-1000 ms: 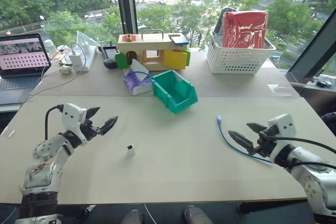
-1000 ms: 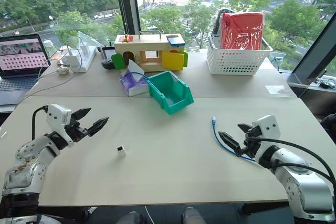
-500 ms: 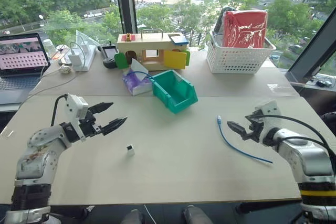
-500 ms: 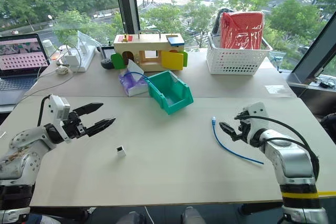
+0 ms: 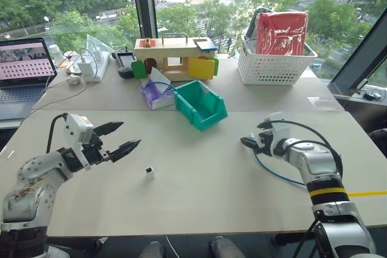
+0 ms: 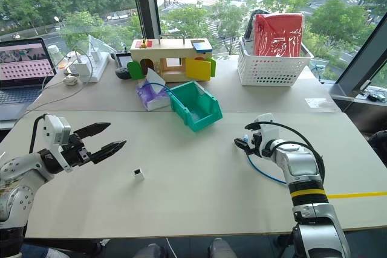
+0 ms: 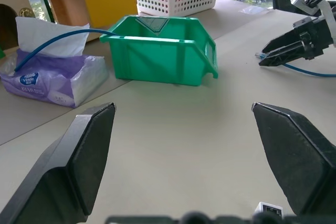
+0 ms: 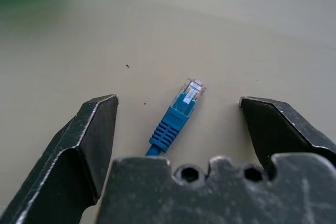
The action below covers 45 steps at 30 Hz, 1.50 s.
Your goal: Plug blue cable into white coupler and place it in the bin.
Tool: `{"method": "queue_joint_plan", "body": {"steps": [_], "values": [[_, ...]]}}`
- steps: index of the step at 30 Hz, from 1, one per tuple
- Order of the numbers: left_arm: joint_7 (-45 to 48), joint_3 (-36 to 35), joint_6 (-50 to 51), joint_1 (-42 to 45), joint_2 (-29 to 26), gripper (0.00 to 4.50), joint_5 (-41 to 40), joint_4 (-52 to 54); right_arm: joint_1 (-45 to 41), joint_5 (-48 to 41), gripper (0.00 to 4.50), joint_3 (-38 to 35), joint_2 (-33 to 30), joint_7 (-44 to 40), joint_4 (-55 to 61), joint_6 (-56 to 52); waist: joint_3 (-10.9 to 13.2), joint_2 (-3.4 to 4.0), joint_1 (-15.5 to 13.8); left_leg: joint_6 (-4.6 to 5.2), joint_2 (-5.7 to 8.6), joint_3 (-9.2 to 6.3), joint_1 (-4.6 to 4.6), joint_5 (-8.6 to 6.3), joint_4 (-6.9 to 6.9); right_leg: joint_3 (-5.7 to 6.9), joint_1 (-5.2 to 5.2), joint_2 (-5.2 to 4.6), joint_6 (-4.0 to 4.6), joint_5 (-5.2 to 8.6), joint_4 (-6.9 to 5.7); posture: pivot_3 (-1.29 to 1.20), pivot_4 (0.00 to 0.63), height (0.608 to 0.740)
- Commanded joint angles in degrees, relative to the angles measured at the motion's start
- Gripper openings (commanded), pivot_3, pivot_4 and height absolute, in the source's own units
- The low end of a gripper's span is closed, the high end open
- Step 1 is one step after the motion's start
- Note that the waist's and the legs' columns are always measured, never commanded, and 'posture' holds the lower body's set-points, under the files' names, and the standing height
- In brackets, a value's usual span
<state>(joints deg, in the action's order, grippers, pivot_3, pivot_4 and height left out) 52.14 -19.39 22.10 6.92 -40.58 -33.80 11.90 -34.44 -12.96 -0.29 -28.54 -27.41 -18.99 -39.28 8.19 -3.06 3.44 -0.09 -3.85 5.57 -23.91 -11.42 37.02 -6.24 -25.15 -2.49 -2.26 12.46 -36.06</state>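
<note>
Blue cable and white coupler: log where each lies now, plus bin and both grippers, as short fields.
blue cable: flat on the table, plug end between the right gripper's fingers, not gripped
white coupler: alone on the table, nothing plugged in
bin: teal, on the table's far side beside a tissue pack
left gripper: open, above the table near the coupler
right gripper: open, straddling the plug

- We see the white coupler (image 7: 270,209) whole.
- The right gripper (image 5: 249,143) straddles the plug of the blue cable (image 5: 279,174).
</note>
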Motion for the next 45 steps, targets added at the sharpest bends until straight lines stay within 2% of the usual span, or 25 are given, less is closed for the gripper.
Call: {"method": "queue_joint_plan", "body": {"steps": [1,2,6,8,9,14,19,23,28,29,33,38,39,40,45], "values": [[-0.29,-2.08,0.00,0.01,-1.16,4.50,-1.16,2.35,1.05,0.15,2.64,-0.16,-0.06,-0.52,2.08,-2.50,0.00,0.00,0.05,0.00,0.00,0.00,0.01,0.00,0.00,0.00,0.00,0.01,0.01,0.01,-0.01,0.00,0.150,0.737],[-0.21,-2.13,0.00,0.06,-1.28,4.50,-1.16,2.28,1.59,-0.01,2.43,-0.08,-0.19,-0.91,3.24,-3.39,0.00,0.00,0.06,0.00,-0.01,-0.01,0.01,0.00,-0.01,0.01,0.00,0.01,0.01,0.01,-0.01,0.00,0.150,0.737],[0.46,-1.87,-0.18,0.71,-1.77,4.50,-1.11,1.87,3.67,-0.45,1.00,0.59,-0.81,-2.63,7.43,-6.22,0.00,0.00,0.16,0.00,-0.01,-0.06,0.01,0.00,-0.02,0.05,0.01,0.01,0.03,0.03,-0.01,0.00,0.150,0.737],[1.15,-0.95,-0.49,1.95,-1.97,4.50,-0.89,1.55,4.43,-0.13,0.33,2.33,-1.62,-5.86,9.22,-4.11,0.00,0.00,0.22,0.00,-0.01,-0.07,0.01,0.00,-0.02,0.07,0.01,0.01,0.04,0.03,-0.02,0.00,0.150,0.737],[1.47,-0.49,-0.63,2.50,-2.04,4.50,-0.72,1.44,4.64,0.20,0.18,3.23,-2.01,-7.58,9.75,-2.46,0.00,0.00,0.20,0.00,-0.01,-0.09,0.01,0.00,-0.02,0.09,0.02,0.01,0.04,0.03,-0.01,0.00,0.150,0.737],[4.83,4.78,-0.97,7.75,-2.12,4.50,0.73,0.03,0.86,3.74,0.17,10.34,-4.74,-20.55,9.61,13.62,0.03,0.04,0.42,0.00,-0.01,-0.12,0.01,0.00,0.02,0.13,0.05,0.02,0.03,0.04,0.00,0.00,0.150,0.737],[9.86,10.99,-1.46,11.96,-3.05,4.50,2.76,-1.83,-2.94,9.99,0.17,22.20,-5.08,-33.15,9.98,26.84,0.05,0.08,0.55,-0.01,-0.01,-0.14,0.01,0.00,0.00,0.14,0.03,0.04,0.03,0.04,-0.02,0.00,0.150,0.737],[13.68,16.54,-3.06,14.95,-3.29,4.50,5.91,-3.28,-6.75,12.76,0.17,26.23,-1.56,-36.84,4.85,33.11,0.06,0.08,0.35,-0.01,-0.01,-0.17,-0.01,0.00,0.01,0.18,0.03,0.05,0.05,0.05,-0.04,0.00,0.150,0.737],[17.00,21.26,-5.82,18.15,-2.43,4.50,9.18,-5.92,-10.19,14.58,0.17,27.03,0.12,-39.39,-1.62,37.14,0.08,0.10,-0.14,-0.01,0.00,-0.18,-0.15,0.01,0.19,0.21,-0.01,0.03,0.06,0.04,-0.05,0.00,0.150,0.737],[17.54,22.12,-6.14,19.00,-2.13,4.50,9.71,-6.64,-10.77,14.27,0.67,26.54,0.39,-39.74,-2.50,36.91,0.08,0.10,-0.21,-0.01,0.00,-0.19,-0.18,0.01,0.22,0.23,-0.01,0.03,0.06,0.04,-0.05,0.00,0.150,0.737],[19.93,25.78,-8.33,22.63,-0.58,4.50,12.36,-10.21,-11.53,12.40,2.01,23.47,-0.36,-40.40,-2.53,34.71,0.09,0.11,-0.92,-0.01,-0.01,-0.22,-0.20,0.01,0.28,0.24,-0.02,0.04,0.07,0.04,-0.11,0.00,0.150,0.737],[21.97,29.70,-11.00,27.23,2.42,4.50,15.84,-15.93,-9.05,8.65,3.63,17.50,-2.31,-39.28,4.61,27.62,0.12,0.17,-1.31,0.00,-0.01,-0.29,-0.31,0.00,0.43,0.31,-0.02,0.03,0.06,0.04,-0.13,0.00,0.150,0.737],[22.49,30.79,-11.64,28.19,3.38,4.50,16.64,-17.36,-7.73,8.06,4.08,15.93,-3.07,-38.14,7.24,25.82,0.12,0.17,-1.38,0.00,-0.01,-0.31,-0.32,0.00,0.45,0.32,-0.03,0.03,0.06,0.04,-0.14,0.00,0.150,0.737],[22.93,32.03,-12.16,29.18,4.47,4.50,17.60,-18.94,-5.92,7.26,4.31,14.22,-4.13,-37.19,10.70,23.13,0.12,0.17,-1.48,0.01,-0.01,-0.34,-0.34,0.00,0.46,0.36,-0.03,0.04,0.06,0.04,-0.14,0.00,0.150,0.737],[24.54,36.31,-14.84,32.49,8.55,4.50,21.64,-25.28,2.30,2.39,4.31,7.56,-8.04,-33.89,25.81,10.35,0.18,0.26,-2.59,0.05,-0.01,-0.55,-0.50,-0.03,0.66,0.55,-0.02,0.04,0.07,0.04,-0.18,0.00,0.150,0.737]]}}
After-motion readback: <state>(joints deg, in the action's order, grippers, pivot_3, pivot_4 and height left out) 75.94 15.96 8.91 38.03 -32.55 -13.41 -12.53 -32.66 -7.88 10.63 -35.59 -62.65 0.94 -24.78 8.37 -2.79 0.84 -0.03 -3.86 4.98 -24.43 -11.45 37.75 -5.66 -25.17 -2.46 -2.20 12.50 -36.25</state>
